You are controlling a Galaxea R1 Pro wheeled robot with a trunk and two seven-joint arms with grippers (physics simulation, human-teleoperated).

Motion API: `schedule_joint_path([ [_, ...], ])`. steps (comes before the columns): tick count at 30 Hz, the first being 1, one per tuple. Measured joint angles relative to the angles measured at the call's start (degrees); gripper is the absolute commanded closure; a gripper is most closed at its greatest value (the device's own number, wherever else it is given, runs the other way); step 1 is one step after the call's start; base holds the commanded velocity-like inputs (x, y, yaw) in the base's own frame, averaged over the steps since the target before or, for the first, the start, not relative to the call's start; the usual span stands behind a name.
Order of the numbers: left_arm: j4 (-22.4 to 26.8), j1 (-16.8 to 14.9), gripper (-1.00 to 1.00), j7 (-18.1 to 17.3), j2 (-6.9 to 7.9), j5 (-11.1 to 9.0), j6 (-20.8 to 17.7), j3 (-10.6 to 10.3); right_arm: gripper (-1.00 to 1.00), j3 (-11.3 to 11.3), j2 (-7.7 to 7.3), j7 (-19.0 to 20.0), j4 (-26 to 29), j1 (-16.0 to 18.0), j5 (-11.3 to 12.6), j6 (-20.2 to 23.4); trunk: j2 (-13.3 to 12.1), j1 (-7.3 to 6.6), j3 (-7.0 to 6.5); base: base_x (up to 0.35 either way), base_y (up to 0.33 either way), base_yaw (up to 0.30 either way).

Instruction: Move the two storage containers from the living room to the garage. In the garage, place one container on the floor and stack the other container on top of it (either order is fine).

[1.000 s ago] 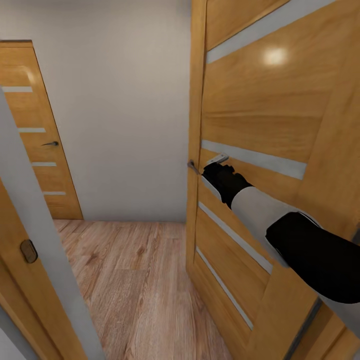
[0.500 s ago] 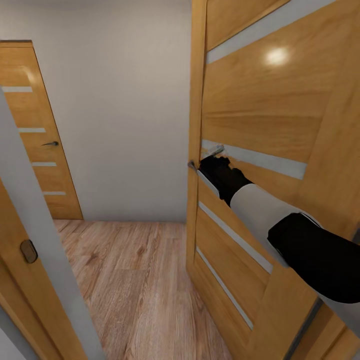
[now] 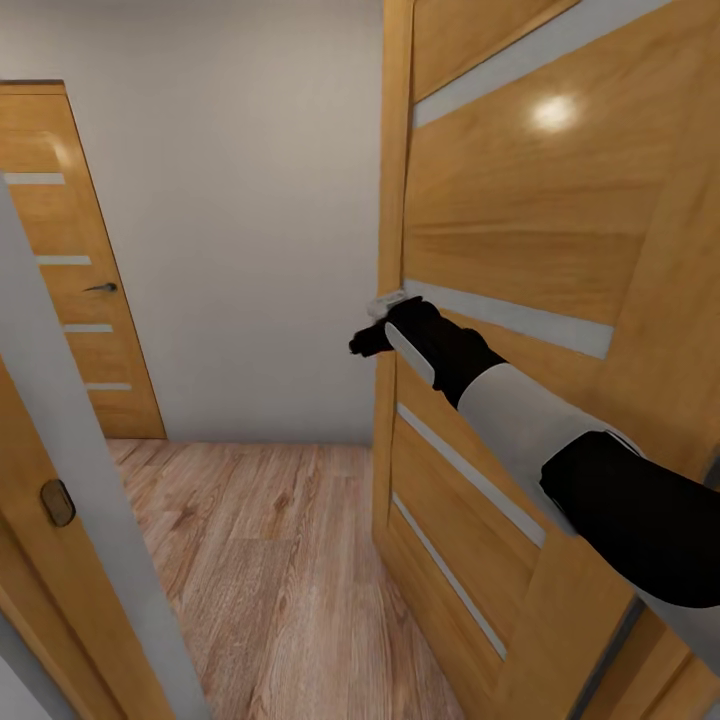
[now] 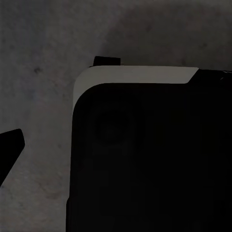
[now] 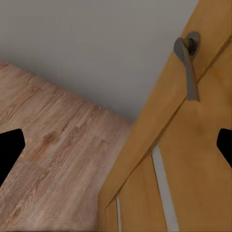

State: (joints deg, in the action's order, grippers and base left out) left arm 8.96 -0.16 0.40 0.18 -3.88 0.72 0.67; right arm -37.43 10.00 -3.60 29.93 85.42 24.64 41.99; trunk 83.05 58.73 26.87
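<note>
Right claw (image 3: 362, 340), seemingly open, past door edge (image 3: 388, 300)

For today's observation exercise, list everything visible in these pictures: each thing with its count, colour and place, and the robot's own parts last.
Open door: one, orange-brown wood with pale grey strips, at the right of the head view, edge toward the camera.
Door handle: one, dark grey metal lever, on that door near its edge.
Closed door: one, same wood and strips, on the far left wall, with a dark lever handle.
Wall: pale grey, straight ahead.
Floor: light wood planks, below the wall.
Door frame: grey and wood, near left.
Right arm: one, white and black, reaching to the open door's edge.
Right gripper: black, just past the door's edge, open.
Left gripper: dark fingertips over grey, poorly lit.
</note>
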Motion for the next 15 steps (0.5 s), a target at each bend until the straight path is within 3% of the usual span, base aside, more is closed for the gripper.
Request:
schedule_joint_path([
  [6, 0.00, 0.00, -1.00, 0.07, 0.00, -0.01, 0.00, 0.00, -1.00, 0.02, 0.00, 3.54, 0.03, -0.05, 0.99, -0.02, 0.00, 0.00, 0.00, 0.000, 0.000, 0.000],
  [15, 0.00, 0.00, -1.00, 0.09, 0.00, -0.01, 0.00, 0.00, -1.00, 0.02, 0.00, 3.83, -0.04, -0.06, 1.06, 0.09, 0.00, 0.00, 0.00, 0.000, 0.000, 0.000],
])
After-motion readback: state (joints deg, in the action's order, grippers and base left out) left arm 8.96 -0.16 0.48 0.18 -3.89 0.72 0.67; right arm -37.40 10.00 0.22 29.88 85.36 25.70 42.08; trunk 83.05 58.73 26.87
